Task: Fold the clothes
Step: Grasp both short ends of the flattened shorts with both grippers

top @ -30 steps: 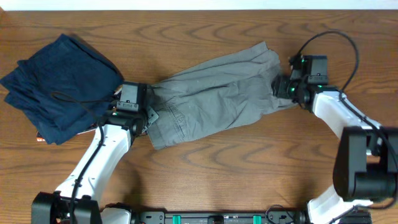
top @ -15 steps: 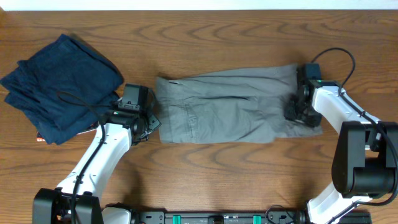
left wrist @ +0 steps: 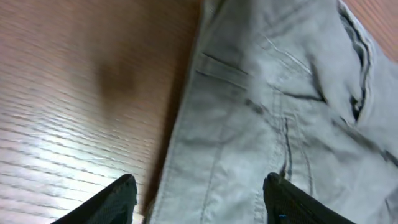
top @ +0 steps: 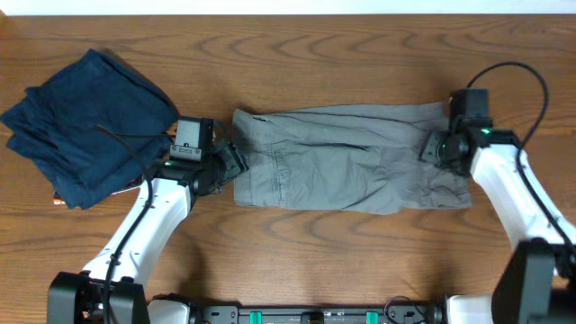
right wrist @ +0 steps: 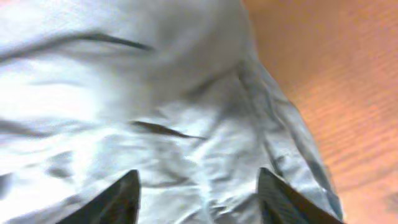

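The grey shorts lie flat across the middle of the table, folded lengthwise, waistband to the left and leg ends to the right. My left gripper is open over the waistband edge; the left wrist view shows the fabric between the spread fingers. My right gripper is open over the leg ends; the right wrist view shows wrinkled grey cloth between its fingers. Neither gripper holds anything.
A pile of dark navy folded garments sits at the back left, close to the left arm. Bare wooden table runs along the front.
The shorts were held up and slanted, then laid down flat and straight. Both grippers have let go of the cloth and moved a little.
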Robot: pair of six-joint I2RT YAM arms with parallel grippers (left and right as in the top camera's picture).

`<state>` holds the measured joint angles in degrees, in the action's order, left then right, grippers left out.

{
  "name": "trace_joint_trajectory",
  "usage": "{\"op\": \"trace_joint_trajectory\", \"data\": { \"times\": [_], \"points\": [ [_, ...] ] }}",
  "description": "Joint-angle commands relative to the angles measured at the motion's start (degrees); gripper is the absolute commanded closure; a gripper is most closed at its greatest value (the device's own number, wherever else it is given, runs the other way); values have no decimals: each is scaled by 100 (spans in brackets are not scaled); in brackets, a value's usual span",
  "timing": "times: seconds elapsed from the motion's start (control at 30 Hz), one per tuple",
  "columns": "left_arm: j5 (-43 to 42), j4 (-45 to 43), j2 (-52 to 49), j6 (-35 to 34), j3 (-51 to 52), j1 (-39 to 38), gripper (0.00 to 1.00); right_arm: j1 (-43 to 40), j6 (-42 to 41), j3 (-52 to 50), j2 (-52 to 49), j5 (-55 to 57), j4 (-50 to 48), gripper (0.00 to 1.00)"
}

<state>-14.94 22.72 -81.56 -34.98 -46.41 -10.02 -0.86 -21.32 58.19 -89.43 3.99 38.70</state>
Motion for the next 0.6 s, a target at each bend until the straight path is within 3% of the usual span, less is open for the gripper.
{"op": "trace_joint_trajectory", "data": {
  "times": [0.0,0.27,0.43,0.57],
  "points": [
    [-260,7,-107,223,33,-142,33,-20,640,9,-63,-455,9,48],
    [-195,-306,-710,219,33,-850,33,-20,833,9,-973,-730,-262,52],
    [-197,-533,-1246,216,33,-1008,33,-20,833,9,-1436,-726,-1335,52],
    [-197,-527,-1561,219,33,-1010,34,-20,798,9,-1679,-726,-2498,44]
  ]
}}
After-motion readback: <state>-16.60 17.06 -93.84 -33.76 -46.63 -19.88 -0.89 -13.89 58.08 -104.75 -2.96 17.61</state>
